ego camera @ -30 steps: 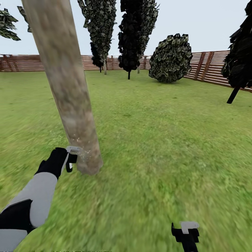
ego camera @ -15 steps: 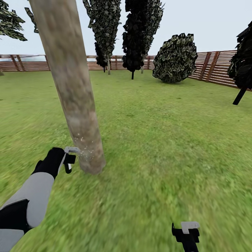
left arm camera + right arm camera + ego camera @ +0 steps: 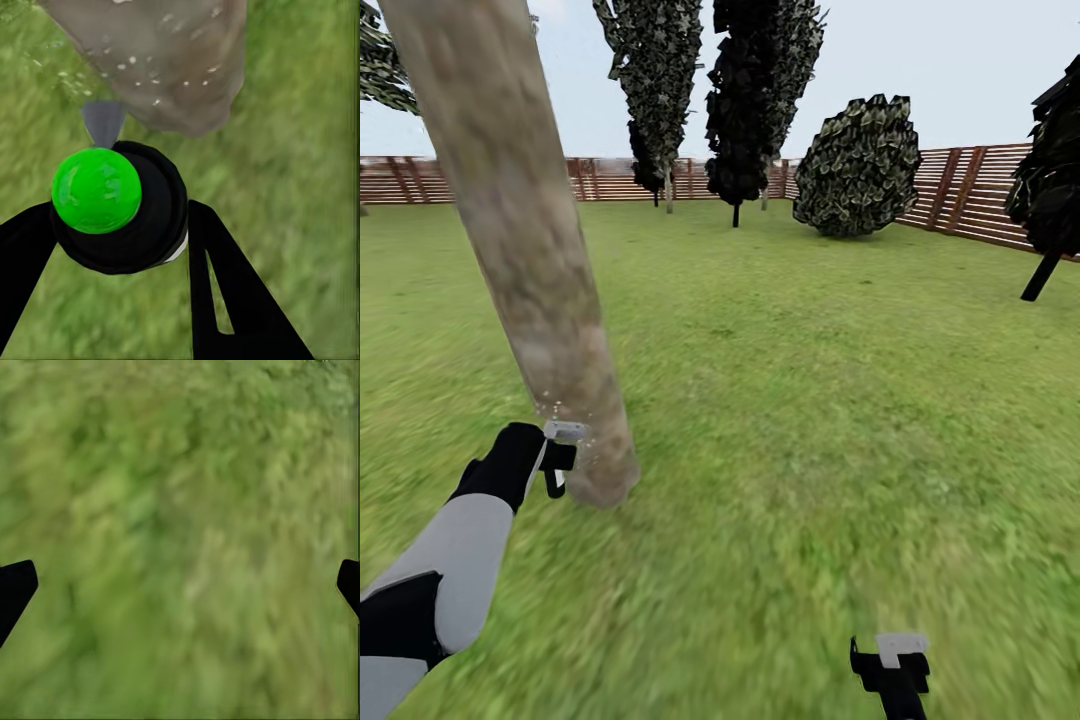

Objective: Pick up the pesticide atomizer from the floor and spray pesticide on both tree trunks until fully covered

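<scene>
Flat even daylight, no cast shadows; grass (image 3: 810, 420) smeared, blurry, worst in right wrist view.

Fenced garden, outdoors, rendered in simulation.

Open green lawn (image 3: 810, 400) underfoot, ringed by a brown horizontal-slat wooden fence (image 3: 970, 195) beneath a pale grey sky (image 3: 960, 60). Thick beige-grey tree trunk (image 3: 520, 240) close by; dark narrow column-shaped trees (image 3: 755, 100) and a rounded leafy bush (image 3: 855, 165) further back near the fence line.
</scene>
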Controlling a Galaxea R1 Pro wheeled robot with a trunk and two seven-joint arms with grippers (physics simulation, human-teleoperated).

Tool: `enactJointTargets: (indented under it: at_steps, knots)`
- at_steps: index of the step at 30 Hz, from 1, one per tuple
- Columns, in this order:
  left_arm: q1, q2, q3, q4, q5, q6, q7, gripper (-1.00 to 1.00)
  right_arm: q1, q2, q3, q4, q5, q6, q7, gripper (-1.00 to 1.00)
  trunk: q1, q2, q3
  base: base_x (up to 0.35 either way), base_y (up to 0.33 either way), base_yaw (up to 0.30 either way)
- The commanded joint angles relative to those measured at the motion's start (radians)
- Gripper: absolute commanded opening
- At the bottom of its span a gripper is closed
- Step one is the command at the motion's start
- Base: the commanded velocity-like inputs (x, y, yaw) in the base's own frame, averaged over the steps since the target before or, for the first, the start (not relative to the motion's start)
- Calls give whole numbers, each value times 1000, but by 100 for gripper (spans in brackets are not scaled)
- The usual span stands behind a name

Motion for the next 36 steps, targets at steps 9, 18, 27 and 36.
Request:
enactJointTargets:
  at_steps: [9,18,27,36]
  knots:
    - [2,0,0,0,0,-1,0,-100,0,2,0,0,0,0,0,100,0,0,0,201,-212,200]
    - [3,-2,1,0,1,-2,0,-100,0,1,0,0,0,0,1,100,0,0,0,30,-272,159]
    - [2,-2,0,0,1,0,0,-100,0,0,0,0,0,0,0,100,0,0,0,3,-277,1]
    - [2,0,1,0,-2,0,0,-100,0,2,0,0,0,0,0,100,0,0,0,107,-276,102]
